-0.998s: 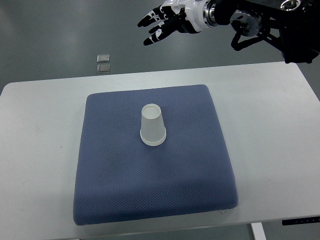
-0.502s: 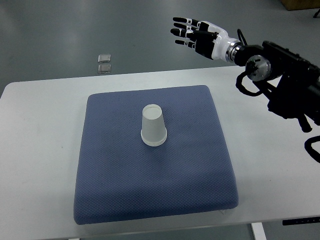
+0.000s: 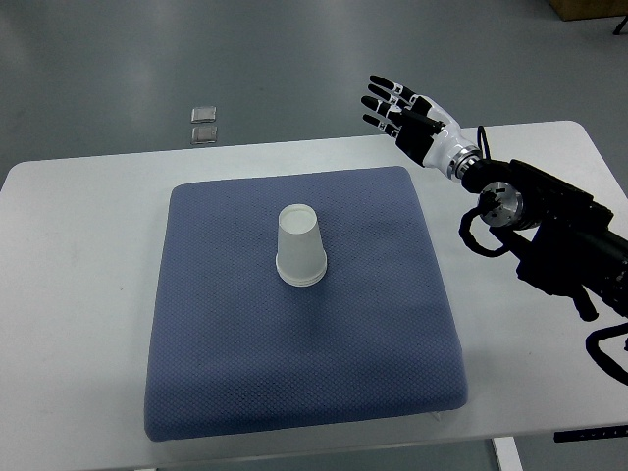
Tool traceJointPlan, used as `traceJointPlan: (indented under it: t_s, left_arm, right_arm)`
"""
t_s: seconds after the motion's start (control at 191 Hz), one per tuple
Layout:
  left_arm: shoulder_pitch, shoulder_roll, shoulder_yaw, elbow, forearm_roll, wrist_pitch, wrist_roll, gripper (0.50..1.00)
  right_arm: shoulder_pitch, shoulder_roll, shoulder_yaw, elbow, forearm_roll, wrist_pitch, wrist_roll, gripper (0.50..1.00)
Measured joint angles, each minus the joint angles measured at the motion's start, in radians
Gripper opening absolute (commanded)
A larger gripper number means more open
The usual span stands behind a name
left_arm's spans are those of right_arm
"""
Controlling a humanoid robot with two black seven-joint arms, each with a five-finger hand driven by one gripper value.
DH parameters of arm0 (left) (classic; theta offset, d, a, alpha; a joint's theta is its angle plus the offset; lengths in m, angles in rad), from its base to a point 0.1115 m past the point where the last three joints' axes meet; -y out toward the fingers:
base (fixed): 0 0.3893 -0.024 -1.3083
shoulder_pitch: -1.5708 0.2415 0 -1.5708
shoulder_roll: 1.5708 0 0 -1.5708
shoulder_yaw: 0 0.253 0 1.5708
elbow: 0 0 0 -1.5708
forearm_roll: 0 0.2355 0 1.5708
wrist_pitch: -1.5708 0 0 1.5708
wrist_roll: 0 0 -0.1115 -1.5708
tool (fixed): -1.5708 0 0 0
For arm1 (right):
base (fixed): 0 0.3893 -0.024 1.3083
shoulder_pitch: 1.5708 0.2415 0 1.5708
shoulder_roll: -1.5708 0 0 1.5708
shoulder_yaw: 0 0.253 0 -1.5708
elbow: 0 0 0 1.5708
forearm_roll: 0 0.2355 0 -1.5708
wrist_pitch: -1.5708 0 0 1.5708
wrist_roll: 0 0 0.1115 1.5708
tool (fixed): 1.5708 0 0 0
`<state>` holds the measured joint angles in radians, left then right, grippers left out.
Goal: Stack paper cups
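In the middle of the blue mat a white paper cup stands upside down, alone. The mat lies on a white table. Up at the table's far right corner the right hand hangs in the air, fingers stretched out flat, holding nothing, well apart from the cup.

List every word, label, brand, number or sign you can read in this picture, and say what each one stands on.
None can be read.
Paper cup: plain white, no print showing.
Blue mat: plain texture only.
Right hand and its arm: no legible marking.
Two small squares on the floor: too small to tell whether they carry any text.
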<state>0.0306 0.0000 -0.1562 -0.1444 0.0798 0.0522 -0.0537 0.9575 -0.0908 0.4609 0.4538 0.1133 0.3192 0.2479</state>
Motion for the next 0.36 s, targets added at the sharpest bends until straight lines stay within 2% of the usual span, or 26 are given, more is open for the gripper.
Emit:
traceJointPlan:
  t_s: [0.355]
  left_arm:
    - [0.000,0.000,0.000,0.000,0.000,0.000,0.000,1.000]
  right_arm:
    - [-0.040,0.000,0.004,-0.003,0.001,-0.001,0.013,0.913]
